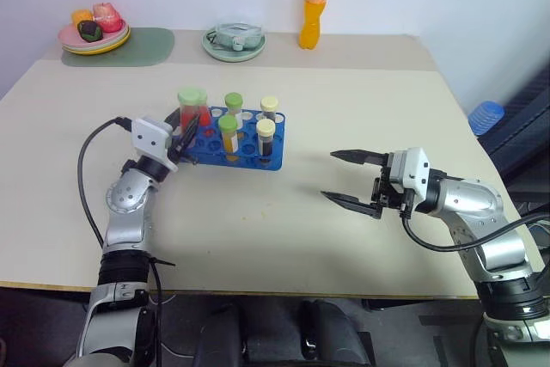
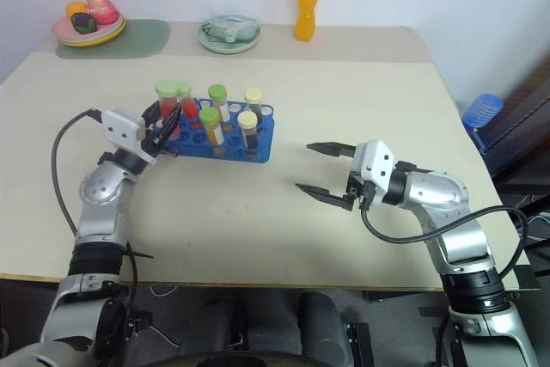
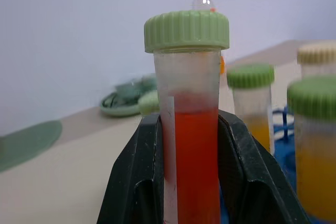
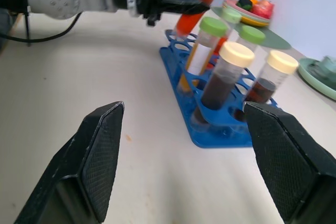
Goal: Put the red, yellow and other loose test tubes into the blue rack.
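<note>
The blue rack stands on the table toward its left half, well clear of every edge, with its grid of holes facing up. Several capped tubes already stand upright in it: yellow-orange tubes with green caps and dark tubes with pale yellow caps.

The left gripper is at the rack's left end, nearest the table's left edge. Its jaws are clenched on the red test tube, one black finger on each side of the barrel, gripping below the green cap. This grip leaves the cap and the tube's lower part free, so the tube can be lowered into a hole without the fingers fouling the rack top. The tube is held roughly upright above the rack's left end; it does not appear seated yet.

The right gripper hovers over bare table to the right of the rack, well apart from it. Its jaws are spread wide and hold nothing, pointing toward the rack, apparently on standby.
</note>
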Robot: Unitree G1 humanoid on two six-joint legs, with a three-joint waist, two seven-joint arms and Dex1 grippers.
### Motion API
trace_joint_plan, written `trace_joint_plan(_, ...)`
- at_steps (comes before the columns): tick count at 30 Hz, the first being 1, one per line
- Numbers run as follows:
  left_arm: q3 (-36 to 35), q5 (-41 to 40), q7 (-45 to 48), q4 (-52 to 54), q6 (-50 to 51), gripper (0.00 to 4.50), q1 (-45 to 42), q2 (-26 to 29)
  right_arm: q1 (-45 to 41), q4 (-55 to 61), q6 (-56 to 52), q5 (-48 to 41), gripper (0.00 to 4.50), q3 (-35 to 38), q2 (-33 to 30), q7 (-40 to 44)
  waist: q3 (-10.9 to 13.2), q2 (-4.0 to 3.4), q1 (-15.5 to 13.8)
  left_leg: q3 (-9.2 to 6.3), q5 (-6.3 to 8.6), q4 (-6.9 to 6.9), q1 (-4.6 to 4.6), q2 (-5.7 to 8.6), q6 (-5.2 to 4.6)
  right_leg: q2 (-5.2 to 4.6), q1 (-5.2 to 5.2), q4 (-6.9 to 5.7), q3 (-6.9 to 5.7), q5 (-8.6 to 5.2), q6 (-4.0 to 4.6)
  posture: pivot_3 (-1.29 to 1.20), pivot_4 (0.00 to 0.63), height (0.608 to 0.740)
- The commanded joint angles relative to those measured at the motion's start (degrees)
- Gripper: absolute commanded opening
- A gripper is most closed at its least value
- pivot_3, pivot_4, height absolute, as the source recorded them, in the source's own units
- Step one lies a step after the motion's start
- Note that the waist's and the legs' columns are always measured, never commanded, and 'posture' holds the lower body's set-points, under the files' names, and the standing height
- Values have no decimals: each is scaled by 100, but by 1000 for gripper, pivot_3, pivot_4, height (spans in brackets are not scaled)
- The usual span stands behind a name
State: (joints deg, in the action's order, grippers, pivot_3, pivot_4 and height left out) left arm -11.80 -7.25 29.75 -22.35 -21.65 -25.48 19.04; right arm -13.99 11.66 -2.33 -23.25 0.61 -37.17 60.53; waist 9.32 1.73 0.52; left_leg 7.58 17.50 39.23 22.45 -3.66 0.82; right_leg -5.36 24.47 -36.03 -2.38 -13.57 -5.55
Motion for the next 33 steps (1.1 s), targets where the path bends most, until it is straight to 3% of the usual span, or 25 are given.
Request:
trace_joint_plan(1, 111, 81, -82, -261, -392, 748, -172, 5, 46, 298, 25, -65, 3711, 212, -105, -58, 0, -1, -1, 0, 0, 0, 0, 0, 0, 0, 0, 0, 0, 0, 0, 0, 150, 740)
trace_joint_plan(11, 424, -423, 481, -264, -483, 748, -17, -291, 81, 425, -53, -60, 3711, 247, -141, -155, -1, -1, -20, 0, 1, 0, 1, 0, -2, -1, 0, 1, 0, 0, 0, 0, 150, 740)
trace_joint_plan(18, 255, -364, 282, -935, -627, 748, -108, -222, 2, 417, -66, -33, 3711, 205, -118, -217, -5, -5, -106, 3, 5, 0, 1, 2, -9, -2, -2, 9, 0, 0, 0, 0, 150, 740)
trace_joint_plan(25, 47, -991, 829, -1343, -846, 748, -164, -328, -89, 327, -19, -6, 3711, 177, -92, -206, -8, -10, -92, 5, 6, 0, -1, 2, -10, -2, -3, 10, -1, 0, 0, 0, 150, 740)
trace_joint_plan(32, -142, -1543, 1308, -1165, -612, 4349, -40, -397, -125, 261, 31, 18, 3711, 183, -80, -186, -8, -10, -87, 5, 6, 0, -1, 2, -11, -2, -3, 10, -1, 0, 0, 0, 150, 740)
trace_joint_plan(33, -155, -1505, 1230, -1098, -620, 4434, -31, -390, -121, 253, 42, 18, 3711, 192, -86, -179, -8, -10, -86, 5, 6, 0, -1, 1, -11, -2, -3, 10, -1, 0, 0, 0, 150, 740)
